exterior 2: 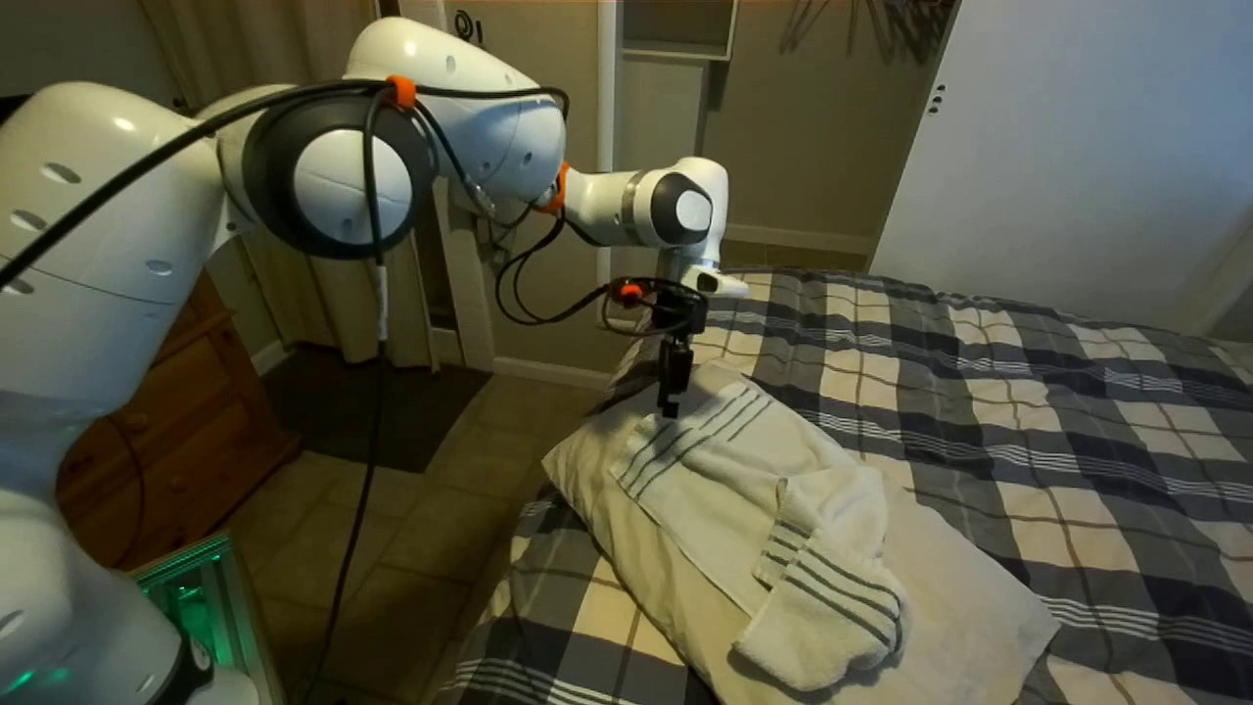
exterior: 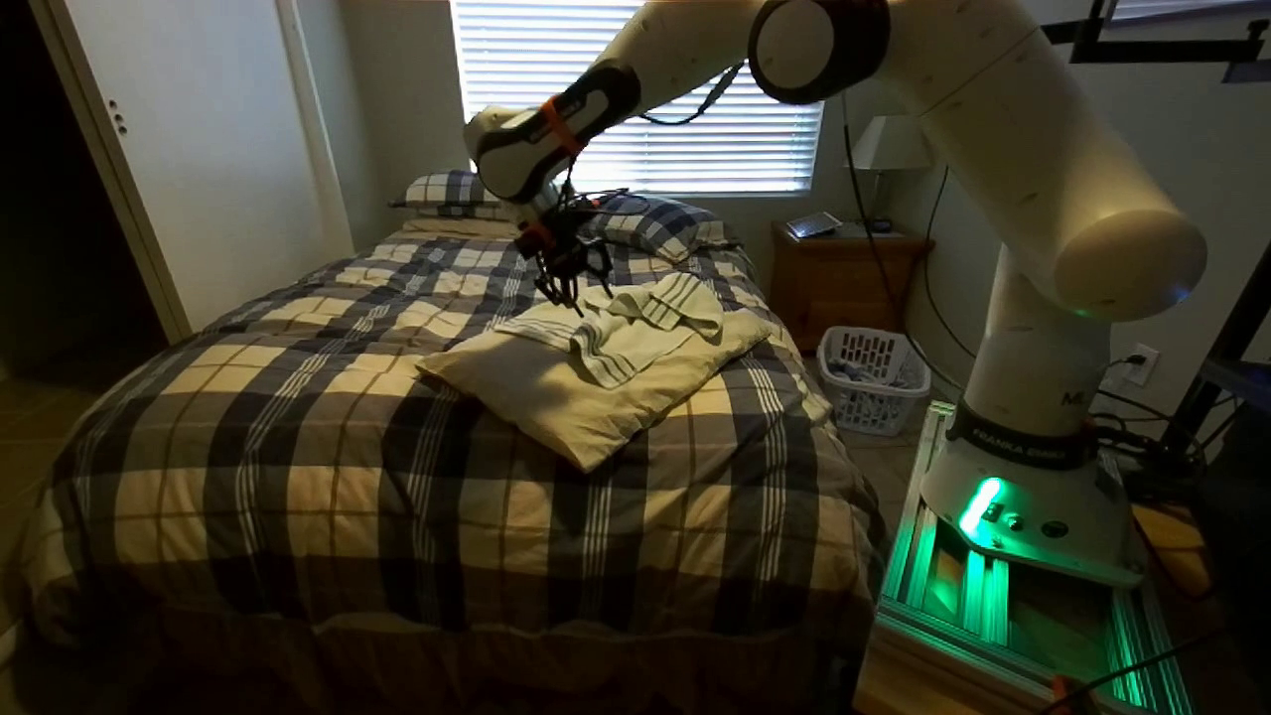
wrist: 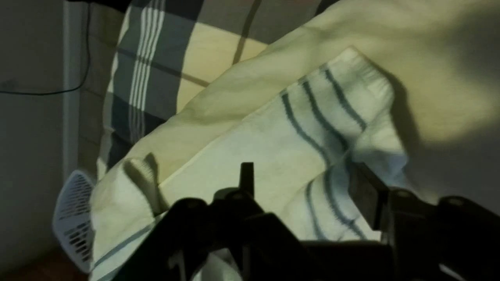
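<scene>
My gripper (exterior: 594, 300) is open and points down over a white towel (exterior: 685, 301) with dark stripes. It is also over the towel in an exterior view (exterior 2: 670, 406). In the wrist view the two fingers (wrist: 304, 175) stand wide apart, with striped towel cloth (wrist: 250, 152) visible below and between them. Nothing is held. Whether the fingertips touch the cloth I cannot tell. The towel (exterior 2: 705, 519) lies rumpled, with a striped end folded over itself. It rests on a cream pillow (exterior: 556, 407), which also shows in the wrist view (wrist: 218, 105).
The pillow lies on a bed with a plaid cover (exterior: 328, 447). Plaid pillows (exterior: 655, 223) lie at its head. A white laundry basket (exterior: 874, 397) and a wooden nightstand (exterior: 844, 278) with a lamp (exterior: 887, 144) stand beside it. Cables (exterior 2: 367, 411) hang from the arm.
</scene>
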`<state>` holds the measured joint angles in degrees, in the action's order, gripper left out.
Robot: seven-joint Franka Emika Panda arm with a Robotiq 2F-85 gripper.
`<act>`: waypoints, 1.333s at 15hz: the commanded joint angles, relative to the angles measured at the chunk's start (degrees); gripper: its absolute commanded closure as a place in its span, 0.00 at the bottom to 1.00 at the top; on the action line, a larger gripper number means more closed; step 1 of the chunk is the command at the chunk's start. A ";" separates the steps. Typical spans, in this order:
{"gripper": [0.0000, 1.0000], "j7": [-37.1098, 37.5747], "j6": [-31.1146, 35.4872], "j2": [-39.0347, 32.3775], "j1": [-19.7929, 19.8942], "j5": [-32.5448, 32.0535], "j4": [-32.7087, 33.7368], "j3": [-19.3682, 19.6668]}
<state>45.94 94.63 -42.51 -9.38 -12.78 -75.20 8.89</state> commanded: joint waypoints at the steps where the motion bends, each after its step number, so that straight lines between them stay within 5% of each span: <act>1: 0.04 0.31 -0.62 4.90 -2.07 -10.26 -5.84 2.95; 8: 0.00 -0.97 13.60 8.88 1.20 -24.68 -17.58 3.64; 9: 0.00 -0.26 16.14 9.20 2.23 -24.92 -18.51 3.57; 10: 0.00 -0.53 10.83 5.74 1.65 -22.90 -12.81 2.92; 15: 0.00 -0.56 14.54 6.93 2.95 -23.60 -15.55 3.12; 20: 0.00 -5.79 26.32 10.27 3.71 -29.17 -22.99 2.33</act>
<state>42.90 114.19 -35.48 -7.00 -38.63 -92.41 12.40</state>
